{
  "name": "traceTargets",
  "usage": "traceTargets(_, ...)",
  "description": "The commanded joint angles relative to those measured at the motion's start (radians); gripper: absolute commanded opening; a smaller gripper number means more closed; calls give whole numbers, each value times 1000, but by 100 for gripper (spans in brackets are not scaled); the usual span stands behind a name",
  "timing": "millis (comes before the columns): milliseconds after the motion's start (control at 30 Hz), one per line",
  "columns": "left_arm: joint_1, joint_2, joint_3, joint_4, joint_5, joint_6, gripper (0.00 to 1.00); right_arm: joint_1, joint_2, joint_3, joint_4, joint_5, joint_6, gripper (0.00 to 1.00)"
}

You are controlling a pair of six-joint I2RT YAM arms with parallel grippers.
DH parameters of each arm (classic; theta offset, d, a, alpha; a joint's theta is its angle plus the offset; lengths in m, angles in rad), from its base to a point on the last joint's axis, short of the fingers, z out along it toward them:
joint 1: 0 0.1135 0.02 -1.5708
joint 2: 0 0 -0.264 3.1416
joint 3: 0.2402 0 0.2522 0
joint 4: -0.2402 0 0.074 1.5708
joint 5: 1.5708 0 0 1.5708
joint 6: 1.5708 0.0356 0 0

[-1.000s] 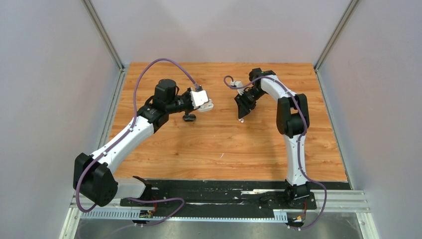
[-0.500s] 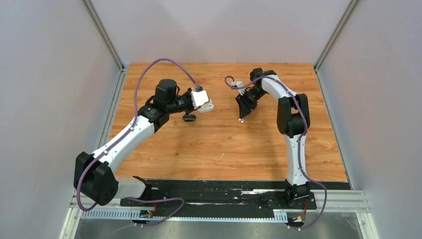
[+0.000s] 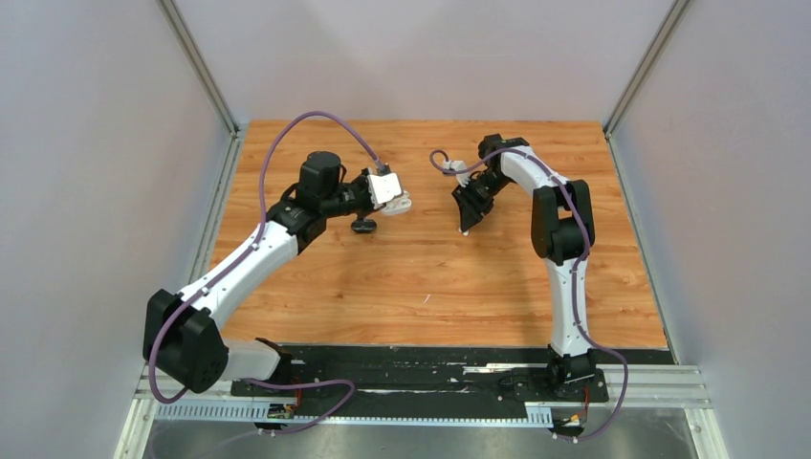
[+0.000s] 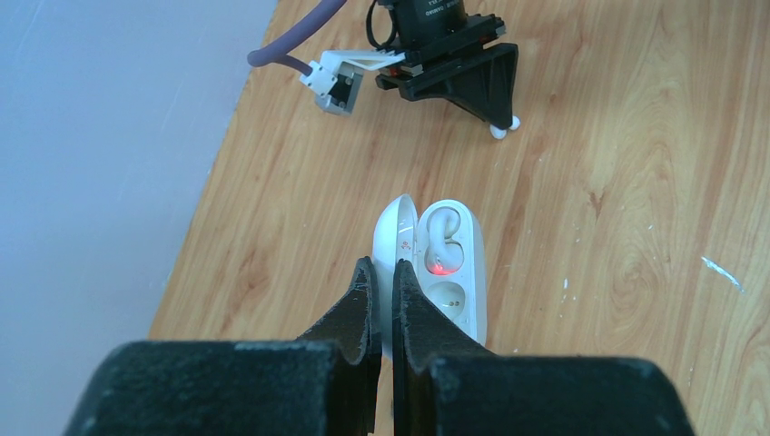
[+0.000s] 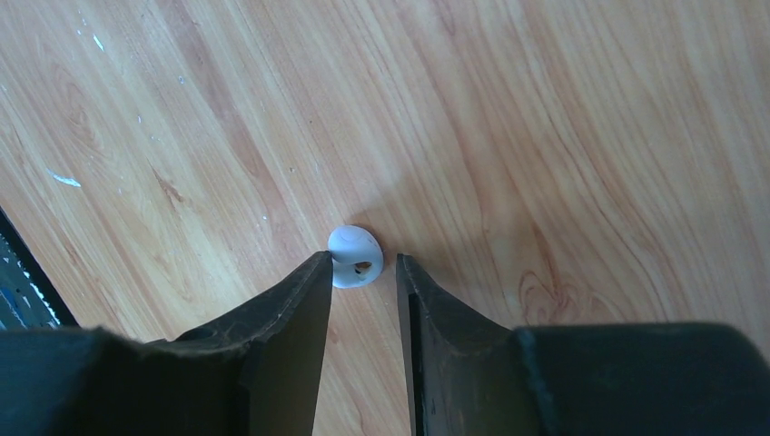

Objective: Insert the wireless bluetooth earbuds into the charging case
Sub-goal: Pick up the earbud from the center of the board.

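Wood-grain table (image 3: pixel 430 277) fills the overhead view, both arms reaching over its far half; the left gripper (image 3: pixel 394 201) holds a white charging case (image 3: pixel 403 203) off the surface; the right gripper (image 3: pixel 466 226) points down well to the right of the case, with a loose white earbud (image 3: pixel 465 230) showing as a pale dot at its tips.

From the left wrist, the left gripper (image 4: pixel 381 269) has its fingers (image 4: pixel 361 309) pressed nearly together, clamped on the thin raised lid of the case (image 4: pixel 459 313); the case is open, its tray facing the camera; a seated white earbud (image 4: pixel 443 238) fills the farther pocket, with a red light glowing just below it; the nearer pocket (image 4: pixel 447 296) holds no bud. Beyond the case, the right gripper (image 4: pixel 502 116) stands over the wood with the loose bud (image 4: pixel 500 132) at its tips, well apart from the case.

From the right wrist, the right gripper (image 5: pixel 363 260) has its fingers (image 5: pixel 300 309) a little apart; the loose bud (image 5: pixel 350 245) lies between the tips, against the finger on the left of the picture, while a sliver of wood shows between it and the other finger; the pictures do not show whether it rests on the table or is lifted.
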Motion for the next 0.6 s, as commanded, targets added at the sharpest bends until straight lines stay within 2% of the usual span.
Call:
traceTargets(0, 3, 5, 18, 50, 19, -26, 0, 12, -22, -18, -10, -5, -3, 34)
traceTargets(367, 3, 3, 10, 59, 17, -34, 0, 36, -38, -44, 21, 18, 38, 33)
traceTargets(567, 3, -2, 5, 60, 12, -32, 0, 37, -52, -32, 32, 52, 42, 28)
